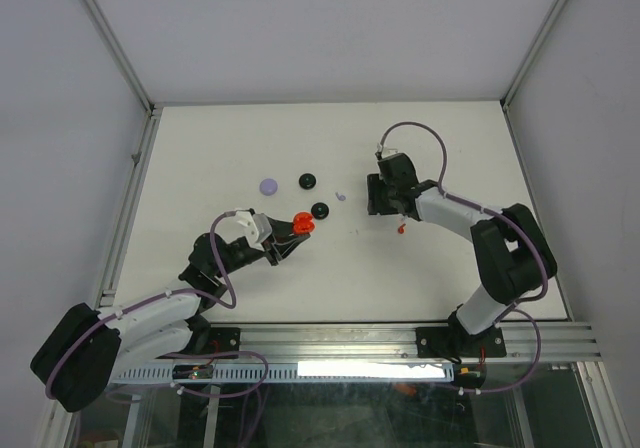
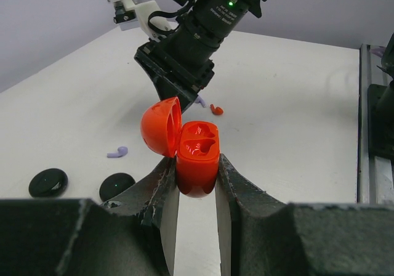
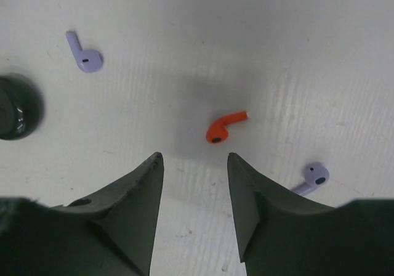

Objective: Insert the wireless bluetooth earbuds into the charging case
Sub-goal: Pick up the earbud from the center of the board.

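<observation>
Hovering right tool [image 3: 194,159], jaws apart, tips just short of the red earbud [image 3: 223,128] lying on the desk [image 3: 184,29]. Closing from here likely flicks the bud away. Left tool [image 2: 196,165] clamped on the open red case [image 2: 197,156].

The charging case [image 2: 197,165] is glossy orange-red inside and out, and the red earbud [image 3: 223,128] matches it. The lilac earbud [image 3: 85,55] and second lilac earbud [image 3: 313,177] each show a dark dot. The black round case [image 2: 48,182] perhaps bears a green speck. The lilac round case [image 1: 269,184] is plain, and the table [image 1: 200,148] is white.
</observation>
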Controlling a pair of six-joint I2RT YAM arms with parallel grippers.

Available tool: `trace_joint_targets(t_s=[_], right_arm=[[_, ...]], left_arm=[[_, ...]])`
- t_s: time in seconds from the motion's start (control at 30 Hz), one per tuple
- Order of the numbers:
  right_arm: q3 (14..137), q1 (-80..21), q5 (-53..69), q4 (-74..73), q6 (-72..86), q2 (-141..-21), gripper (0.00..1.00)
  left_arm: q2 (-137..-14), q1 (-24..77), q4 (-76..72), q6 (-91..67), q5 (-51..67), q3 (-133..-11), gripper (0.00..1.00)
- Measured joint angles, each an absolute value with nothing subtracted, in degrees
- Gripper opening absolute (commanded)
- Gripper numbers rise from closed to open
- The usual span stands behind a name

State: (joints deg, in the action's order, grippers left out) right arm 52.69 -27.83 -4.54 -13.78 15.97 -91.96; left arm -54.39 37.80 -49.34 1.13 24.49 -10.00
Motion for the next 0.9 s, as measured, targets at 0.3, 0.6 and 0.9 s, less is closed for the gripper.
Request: trace_joint_targets(t_s=[0.3,0.6,0.9], right_arm=[[58.37,-27.83,-4.54,-11.03,14.48,-99.07,0.43],[58.87,-28.14,-4.08,-16.80,15.81,-99.48,0.43],[58.76,-29.30,-4.93,-22.55,16.43,-93.21,0.48]], left_arm=[[-55.83,37.80,-49.28,1.15,24.51,-10.00,0.00],[-55.92,37.80,-48.93,1.13,24.51,-10.00,0.00],[-56.25,37.80,-48.95,1.08,24.58,-10.00,0.00]])
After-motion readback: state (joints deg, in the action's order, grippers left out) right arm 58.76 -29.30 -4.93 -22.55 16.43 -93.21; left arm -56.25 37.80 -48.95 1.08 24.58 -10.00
